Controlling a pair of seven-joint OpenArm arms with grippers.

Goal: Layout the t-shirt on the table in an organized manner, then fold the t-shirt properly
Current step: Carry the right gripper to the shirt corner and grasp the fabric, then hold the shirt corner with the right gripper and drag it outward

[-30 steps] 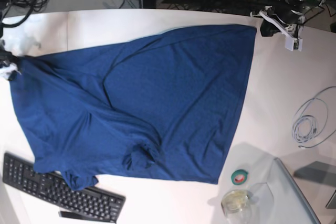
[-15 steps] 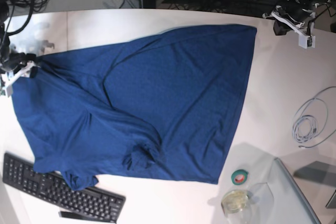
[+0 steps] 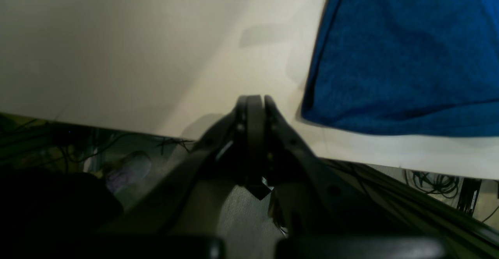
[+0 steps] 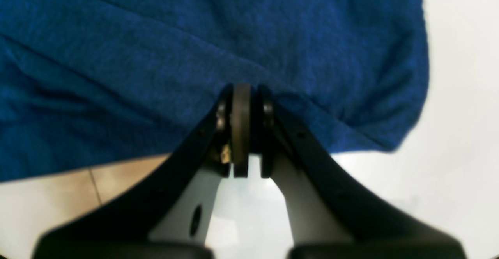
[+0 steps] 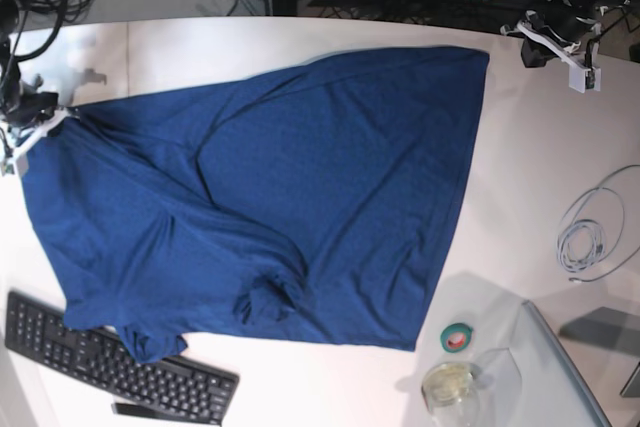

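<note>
The right claw (image 4: 241, 95) has just pinched shut on the shirt's (image 5: 270, 197) edge at the tabletop's (image 5: 540, 147) side, ready to pull it flat, while the left claw (image 3: 253, 103) stays shut and empty beside the far corner.

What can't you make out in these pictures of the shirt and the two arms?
- Right gripper: in the right wrist view the jaws stand together at the t-shirt edge, but whether fabric is pinched is hidden by the jaws themselves.
- Same gripper in the base view: the arm behind it is cut off by the left edge.
- T-shirt's lower sleeve, base view: bunched over the keyboard, its shape hidden.
- Left gripper: jaws together beside the shirt corner, off the fabric; everything below is dark and blurred.
</note>
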